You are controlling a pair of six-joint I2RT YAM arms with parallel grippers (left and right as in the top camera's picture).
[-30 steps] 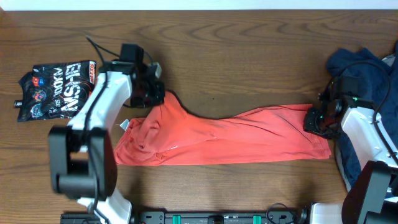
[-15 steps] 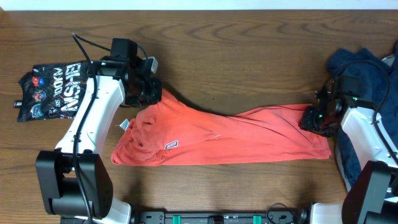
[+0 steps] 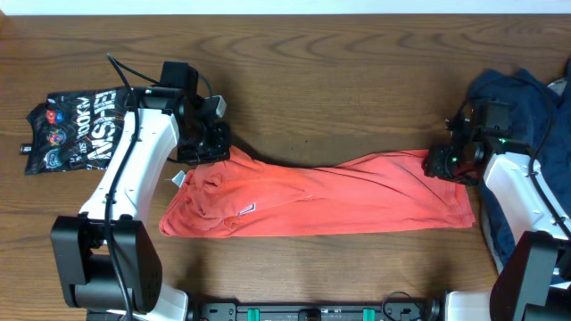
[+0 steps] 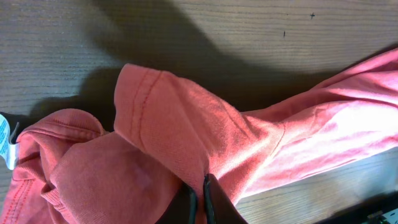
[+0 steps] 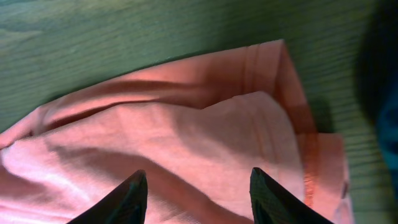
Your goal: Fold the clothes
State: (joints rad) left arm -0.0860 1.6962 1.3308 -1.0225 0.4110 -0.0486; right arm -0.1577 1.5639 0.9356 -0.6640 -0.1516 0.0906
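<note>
The clothes, an orange-red T-shirt (image 3: 330, 192), lie stretched in a long band across the table, bunched at the left end. My left gripper (image 3: 210, 143) is at the shirt's upper left corner. In the left wrist view its jaws (image 4: 200, 190) are pinched together on a raised fold of the shirt (image 4: 186, 118). My right gripper (image 3: 443, 165) hovers over the shirt's right end. Its two dark fingertips (image 5: 138, 183) stand wide apart above the hem fabric (image 5: 186, 124) with nothing gripped between them.
A glossy black snack bag (image 3: 80, 125) lies at the far left, behind the left arm. A dark navy cloth (image 3: 526, 98) is heaped at the right edge beside the right arm. A white label (image 4: 5, 140) sticks out of the shirt's bunched left end.
The right gripper's jaws have spread further apart above the shirt's right end, drifting slightly left. The left gripper stays shut on its fold and has shifted a little.
</note>
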